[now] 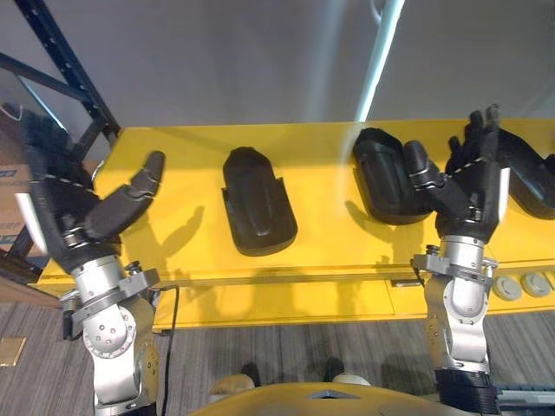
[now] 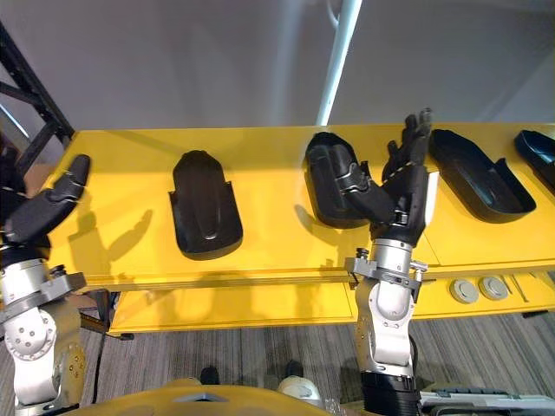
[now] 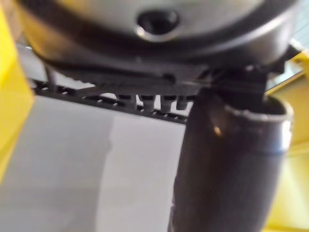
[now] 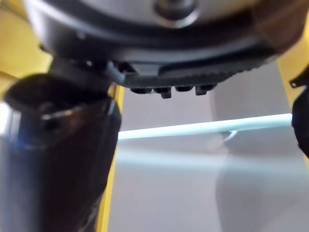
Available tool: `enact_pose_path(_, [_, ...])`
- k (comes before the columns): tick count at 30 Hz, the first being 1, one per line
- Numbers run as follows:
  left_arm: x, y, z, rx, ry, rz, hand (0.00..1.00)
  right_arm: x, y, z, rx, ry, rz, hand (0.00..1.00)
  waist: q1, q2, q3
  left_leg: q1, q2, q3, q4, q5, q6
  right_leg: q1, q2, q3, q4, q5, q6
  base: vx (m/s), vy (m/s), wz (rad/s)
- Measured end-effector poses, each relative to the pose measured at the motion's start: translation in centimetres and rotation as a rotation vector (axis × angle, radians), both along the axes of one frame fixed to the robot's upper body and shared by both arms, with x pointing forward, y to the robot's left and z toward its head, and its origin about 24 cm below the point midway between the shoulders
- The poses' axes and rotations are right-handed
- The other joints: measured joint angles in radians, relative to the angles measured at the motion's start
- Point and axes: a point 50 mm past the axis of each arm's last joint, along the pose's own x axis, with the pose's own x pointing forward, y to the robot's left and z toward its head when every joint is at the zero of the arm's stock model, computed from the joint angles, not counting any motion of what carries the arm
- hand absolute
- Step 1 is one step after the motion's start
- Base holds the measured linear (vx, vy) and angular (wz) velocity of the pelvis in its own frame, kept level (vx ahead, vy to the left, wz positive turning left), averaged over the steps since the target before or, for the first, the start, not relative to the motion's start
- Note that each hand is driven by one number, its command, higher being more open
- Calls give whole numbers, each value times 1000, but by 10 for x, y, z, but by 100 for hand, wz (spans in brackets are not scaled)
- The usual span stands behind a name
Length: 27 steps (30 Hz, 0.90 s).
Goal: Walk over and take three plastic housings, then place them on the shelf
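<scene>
The left hand [image 1: 104, 212] and right hand [image 1: 468, 195] are raised at the near edge of a yellow surface [image 1: 321, 238]. The fingers of both hands are straight and spread, and neither holds anything. The left hand hangs over the near left corner. A black plastic centre housing [image 1: 256, 204] lies on the surface between the two hands. Just past the right hand lies a second housing [image 1: 386, 178]. A third housing [image 2: 481, 169] lies further toward the right end. None is touched. The step appears to be the reach for the first pick-up. The next move likely calls for lowering the left hand onto the centre housing and curling its fingers around it.
</scene>
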Motion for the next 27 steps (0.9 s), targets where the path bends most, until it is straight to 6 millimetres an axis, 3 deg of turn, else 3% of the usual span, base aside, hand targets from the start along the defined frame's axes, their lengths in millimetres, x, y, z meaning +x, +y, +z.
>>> enact_pose_path(3, [10, -7, -13, -11, 84, -68, 100, -4, -3, 7, -10, -42, -13, 100, -21, 0, 0, 1, 3, 18, -9, 7, -5, -11, 4, 12, 1, 6, -3, 58, 6, -11])
enact_pose_path(9, [32, -8, -32, -46, 196, -197, 100, -5, -7, 8, -24, -46, -23, 100, -22, 2, -1, 26, 6, 46, -9, -3, -10, -3, 8, 38, 1, 6, -3, 60, 0, -10])
enact_pose_path(14, [47, 2, -58, -94, 351, -127, 100, -6, -7, 8, -46, -39, 0, 100, -34, 6, -1, 39, 5, 65, -7, -24, -12, 6, 7, 52, 1, 5, 0, -15, 6, -11])
enact_pose_path(18, [48, 5, -78, -139, 483, -81, 100, -6, -7, 8, -52, -37, 5, 100, -51, 10, -3, 40, 5, 72, -7, -29, -14, 4, 7, 59, 1, 4, 1, -15, -2, -5])
enact_pose_path(27, [58, -2, -84, -175, 550, -168, 100, -9, -8, 3, -53, -11, 3, 100, -47, 41, -22, 42, 5, 76, -7, -28, -12, 4, 8, 64, 0, 5, 1, 0, -1, -1])
